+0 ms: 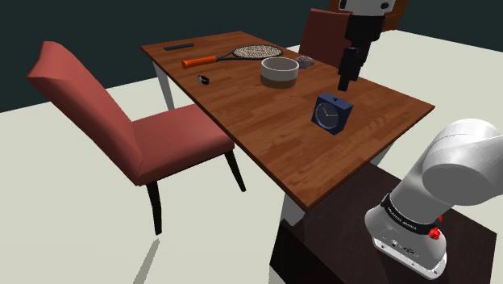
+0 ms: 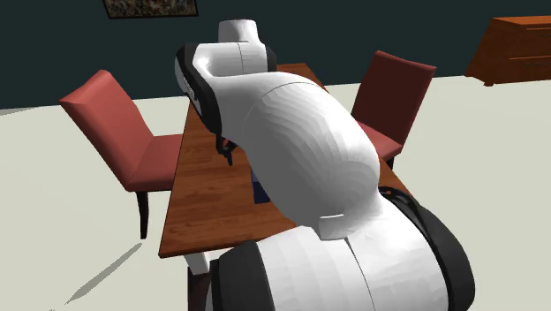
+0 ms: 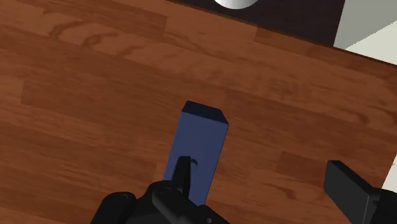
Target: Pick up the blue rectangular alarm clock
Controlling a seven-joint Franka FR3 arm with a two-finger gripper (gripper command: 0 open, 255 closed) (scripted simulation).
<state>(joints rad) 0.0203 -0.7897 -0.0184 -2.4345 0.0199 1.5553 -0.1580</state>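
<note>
Hovers with blocky black fingers (image 3: 348,191) wide apart, clasping nothing and touching nothing. Hangs above the alarm clock (image 1: 331,113), a dark blue rectangular box with a round dial on its front, upright on the worktop's end nearer the stand; seen along the hand, sits under one finger rather than centred in the gap. Beneath, a smooth reddish-brown worktop (image 1: 266,137) of wood-grained planks. Farther off: a pale round bowl (image 1: 280,69), a racket (image 1: 242,55) with an orange grip, a padded red chair (image 1: 121,121).

The spread end effector (image 3: 259,168) hangs over a blue clock (image 3: 198,143).
</note>
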